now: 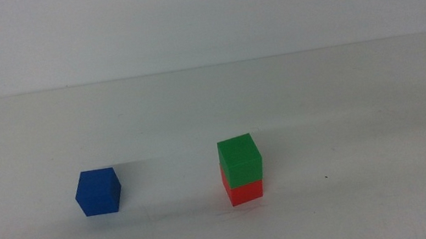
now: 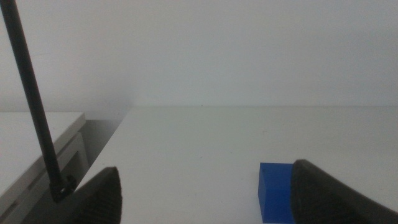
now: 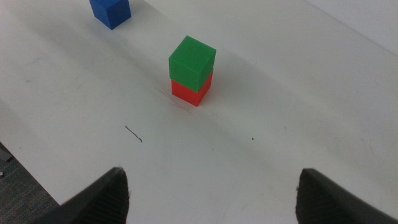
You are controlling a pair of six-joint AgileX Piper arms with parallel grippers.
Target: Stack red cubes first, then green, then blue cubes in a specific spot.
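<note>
Three cubes sit on the white table, and the green cube serves as the landmark for the rest. It rests squarely on top of the red cube, the two touching face to face in a short upright stack, with the green one turned very slightly so that its edges do not quite line up with those of the red one below. The blue cube stands alone on the bare tabletop, well apart from the green cube, off toward the side from which the left arm enters, and nothing touches it. The left gripper hangs low beyond the blue cube, on the far side of it from the green cube; its two dark jaws are spread wide with nothing between them, and the blue cube shows just beside one jaw, partly hidden behind it. A thin dark rod slants across the left wrist view near the table's edge. The right gripper waits on the opposite side of the green cube, well clear of the stack, its jaws likewise spread wide and holding nothing. From the right wrist view the green cube appears on top of the red cube, with the blue cube farther off, and a short dark mark lies on the table surface near the stack.
</note>
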